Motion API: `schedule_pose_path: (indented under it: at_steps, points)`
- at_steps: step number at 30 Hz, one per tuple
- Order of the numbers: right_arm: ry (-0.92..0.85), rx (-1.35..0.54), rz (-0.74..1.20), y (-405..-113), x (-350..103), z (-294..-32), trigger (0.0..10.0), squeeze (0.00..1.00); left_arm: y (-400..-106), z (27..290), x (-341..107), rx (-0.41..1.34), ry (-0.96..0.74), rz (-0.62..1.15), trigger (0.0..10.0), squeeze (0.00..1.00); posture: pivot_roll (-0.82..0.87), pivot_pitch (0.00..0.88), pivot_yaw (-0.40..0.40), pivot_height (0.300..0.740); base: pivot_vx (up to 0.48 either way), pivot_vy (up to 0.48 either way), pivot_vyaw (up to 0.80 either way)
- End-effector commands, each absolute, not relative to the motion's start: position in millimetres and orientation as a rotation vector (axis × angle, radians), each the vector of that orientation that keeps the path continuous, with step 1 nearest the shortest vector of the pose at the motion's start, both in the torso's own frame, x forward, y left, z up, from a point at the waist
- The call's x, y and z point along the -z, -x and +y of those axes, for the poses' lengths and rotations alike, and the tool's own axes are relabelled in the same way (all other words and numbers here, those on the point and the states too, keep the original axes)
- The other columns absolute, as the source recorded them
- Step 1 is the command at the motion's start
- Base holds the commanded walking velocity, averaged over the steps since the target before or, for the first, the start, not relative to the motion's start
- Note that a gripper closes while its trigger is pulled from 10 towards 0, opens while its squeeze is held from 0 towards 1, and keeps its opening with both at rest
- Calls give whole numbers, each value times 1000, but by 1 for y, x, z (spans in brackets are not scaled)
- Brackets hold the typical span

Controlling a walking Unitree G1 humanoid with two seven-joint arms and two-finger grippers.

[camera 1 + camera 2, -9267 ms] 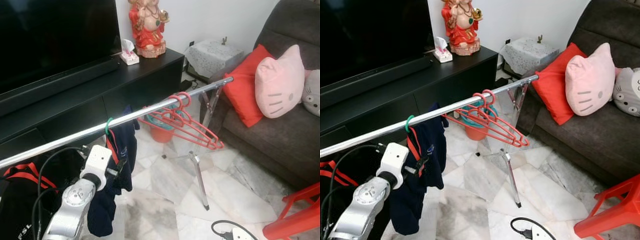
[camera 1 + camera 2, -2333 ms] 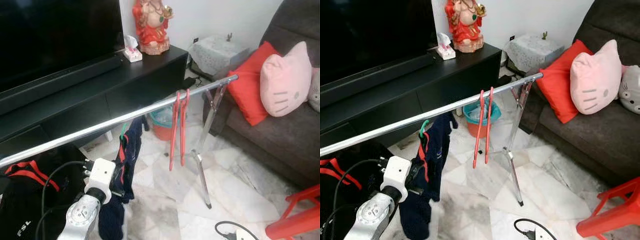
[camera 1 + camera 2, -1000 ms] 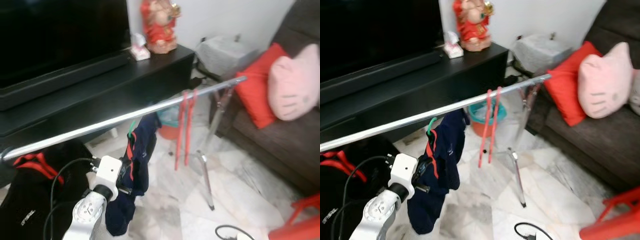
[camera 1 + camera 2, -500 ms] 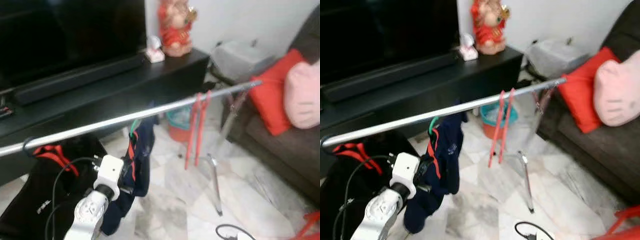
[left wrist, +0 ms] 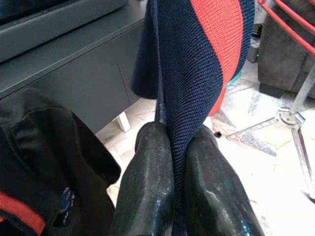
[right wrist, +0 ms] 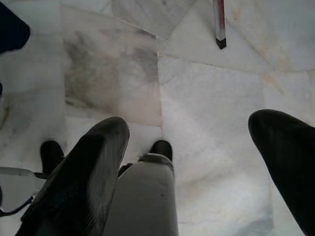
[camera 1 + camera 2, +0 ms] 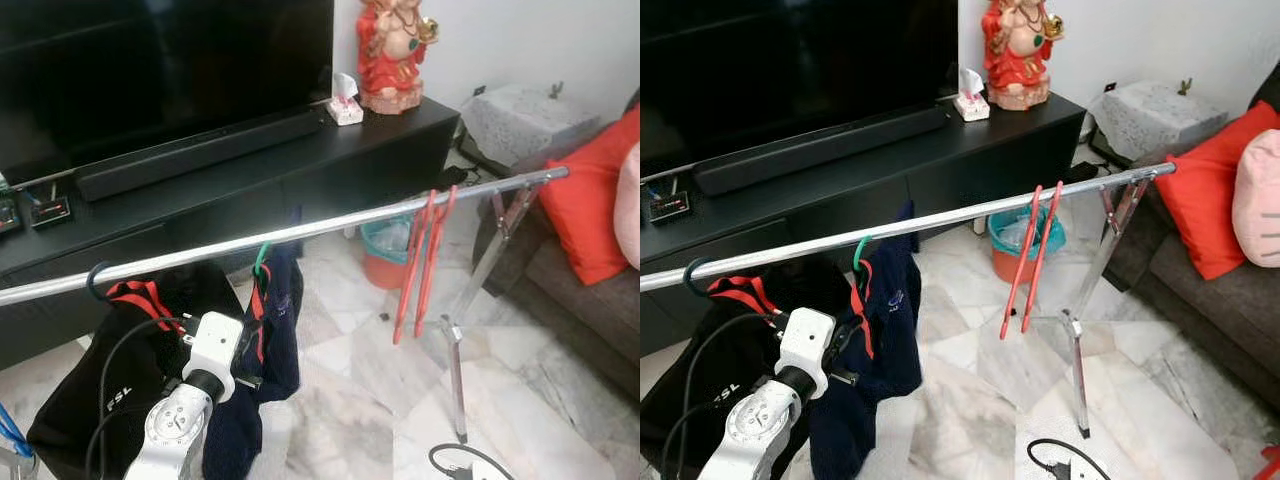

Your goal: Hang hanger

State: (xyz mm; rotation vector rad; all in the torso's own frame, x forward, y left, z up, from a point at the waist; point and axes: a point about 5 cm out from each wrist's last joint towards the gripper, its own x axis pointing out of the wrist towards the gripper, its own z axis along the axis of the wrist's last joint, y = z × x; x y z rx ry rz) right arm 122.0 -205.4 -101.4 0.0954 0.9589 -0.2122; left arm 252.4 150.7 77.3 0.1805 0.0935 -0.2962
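Left wrist view: the left gripper [image 5: 178, 147] pinches the navy-and-red garment [image 5: 197, 64] hanging from the green hanger [image 7: 261, 258], not yet on the chrome rail [image 7: 320, 228]. Farther along that rail toward its stand hang two red hangers [image 7: 422, 262]. The right gripper [image 6: 197, 162] is spread wide over marble floor [image 6: 206, 93].

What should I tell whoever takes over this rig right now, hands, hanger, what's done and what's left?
Left hand: shut on the navy garment, low beside the rail.
Right hand: open, idle, pointing at the marble floor.
The garment's green hanger is not yet hooked over the rail. Two red hangers hang further along, a black garment at the other end.
Done: garment and hanger are held.
Left: hook the green hanger over the rail, then release the garment and withdraw.
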Motion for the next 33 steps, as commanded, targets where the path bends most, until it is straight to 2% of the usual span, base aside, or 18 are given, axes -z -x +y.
schedule_pose_path:
  at_steps: [1,13,16,24,33]
  points:
    - [-88,205,964,-122,101,-206,10000,0,-254,149,-88,296,-177,49,10000,0,147,0,-23,740,0,0,656]
    - [-88,200,960,-124,101,-205,10000,0,-256,150,-90,288,-179,42,10000,0,155,0,-19,740,-60,0,42]
    - [-85,191,957,-125,101,-205,10000,0,-255,150,-90,290,-178,43,10000,0,153,0,-19,740,-240,0,800]
    - [-86,193,953,-125,100,-206,10000,0,-255,149,-90,292,-173,44,10000,0,152,0,-17,740,-223,0,0]
    - [-89,189,954,-125,101,-204,10000,0,-255,148,-90,305,-177,47,10000,0,137,0,-4,740,-285,0,597]
